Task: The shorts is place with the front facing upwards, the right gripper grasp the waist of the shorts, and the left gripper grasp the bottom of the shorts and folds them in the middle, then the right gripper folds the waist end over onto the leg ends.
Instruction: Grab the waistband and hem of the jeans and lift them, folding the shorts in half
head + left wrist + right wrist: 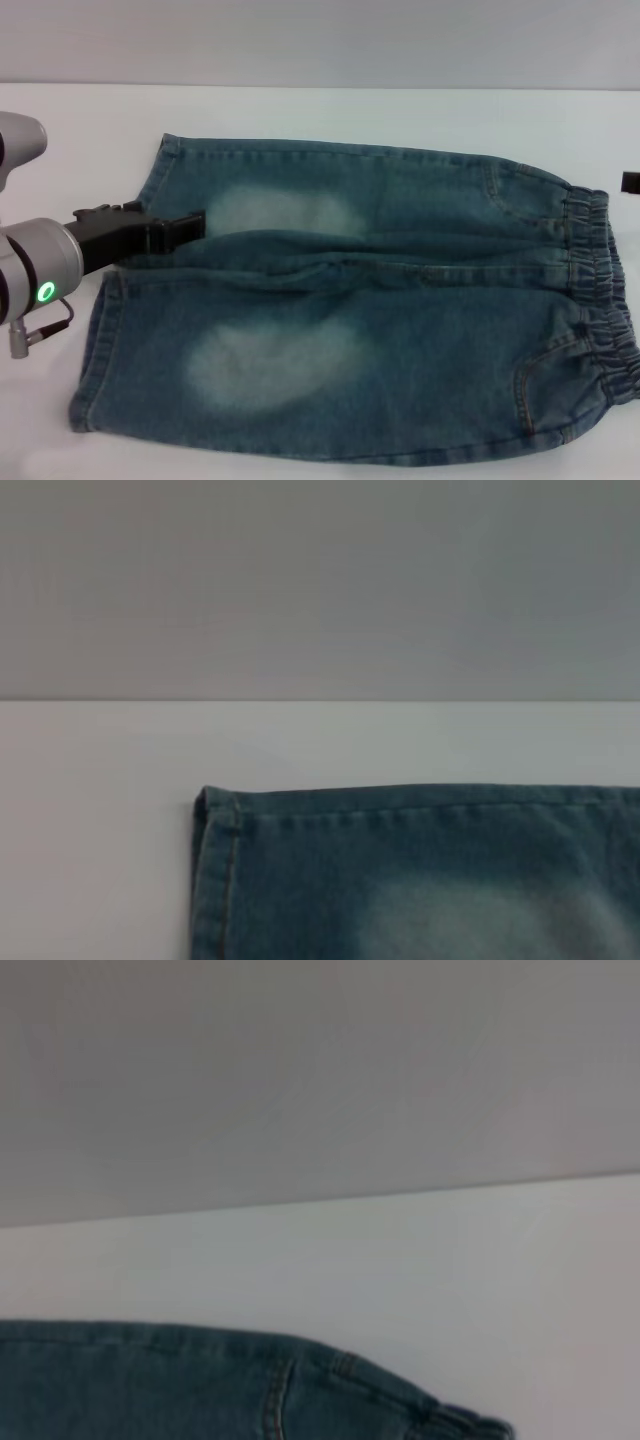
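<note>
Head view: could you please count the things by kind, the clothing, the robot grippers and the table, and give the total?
Shorts: 1
Grippers: 2, the left gripper over the leg ends, the right gripper only a sliver at the waist side
Table: 1
Total: 4

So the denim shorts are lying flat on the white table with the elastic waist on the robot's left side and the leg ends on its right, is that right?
Not quite. The denim shorts do lie flat on the white table, but the sides are swapped: the head view shows the elastic waist on the robot's right and the leg ends on its left, near the left gripper.
</note>
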You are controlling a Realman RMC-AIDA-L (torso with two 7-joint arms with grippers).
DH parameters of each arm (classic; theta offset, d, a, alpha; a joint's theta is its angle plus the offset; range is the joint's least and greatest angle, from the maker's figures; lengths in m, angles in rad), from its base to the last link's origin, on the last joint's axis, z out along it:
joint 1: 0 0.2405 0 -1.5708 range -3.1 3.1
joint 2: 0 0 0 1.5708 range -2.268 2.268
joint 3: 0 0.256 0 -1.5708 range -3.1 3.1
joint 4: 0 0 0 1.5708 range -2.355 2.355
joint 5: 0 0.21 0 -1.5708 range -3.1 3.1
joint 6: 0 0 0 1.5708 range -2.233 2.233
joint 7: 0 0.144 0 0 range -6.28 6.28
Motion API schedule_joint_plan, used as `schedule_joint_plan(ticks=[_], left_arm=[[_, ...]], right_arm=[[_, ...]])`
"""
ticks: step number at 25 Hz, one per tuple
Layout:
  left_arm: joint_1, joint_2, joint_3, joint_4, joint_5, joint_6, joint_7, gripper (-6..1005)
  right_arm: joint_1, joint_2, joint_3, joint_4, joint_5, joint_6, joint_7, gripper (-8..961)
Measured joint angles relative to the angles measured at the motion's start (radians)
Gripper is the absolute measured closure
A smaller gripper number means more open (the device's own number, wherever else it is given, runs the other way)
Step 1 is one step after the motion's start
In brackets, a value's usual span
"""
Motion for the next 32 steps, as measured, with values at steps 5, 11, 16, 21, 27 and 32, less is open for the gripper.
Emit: schedule_joint_plan(ticks=[5,11,16,21,27,32], left_arm=[[-0.003,0.001,-0.01,-0.009,0.014,-0.041,0.001,158],[0.007,0.001,-0.039,-0.056,0.048,-0.15,-0.022,170],[-0.015,-0.001,-0.051,-0.143,0.23,-0.421,-0.178,184],[-0.059,-0.003,-0.032,-0.213,0.331,-0.639,-0.272,198],[-0.089,-0.002,-0.021,-0.296,0.335,-0.825,-0.344,215],[-0.106,-0.004,0.001,-0.314,0.369,-0.905,-0.377,230]], right_arm=[[-0.002,0.003,0.001,-0.026,0.027,-0.003,-0.002,170],[-0.01,0.002,0.006,-0.044,0.063,-0.003,-0.003,172],[-0.012,0.002,0.021,-0.065,0.064,0.003,0.0,173],[-0.009,0.003,0.025,-0.068,0.064,0.005,0.001,175],[-0.004,0.002,0.027,-0.075,0.064,0.006,0.001,177],[-0.007,0.001,0.03,-0.076,0.064,0.004,-0.004,179]])
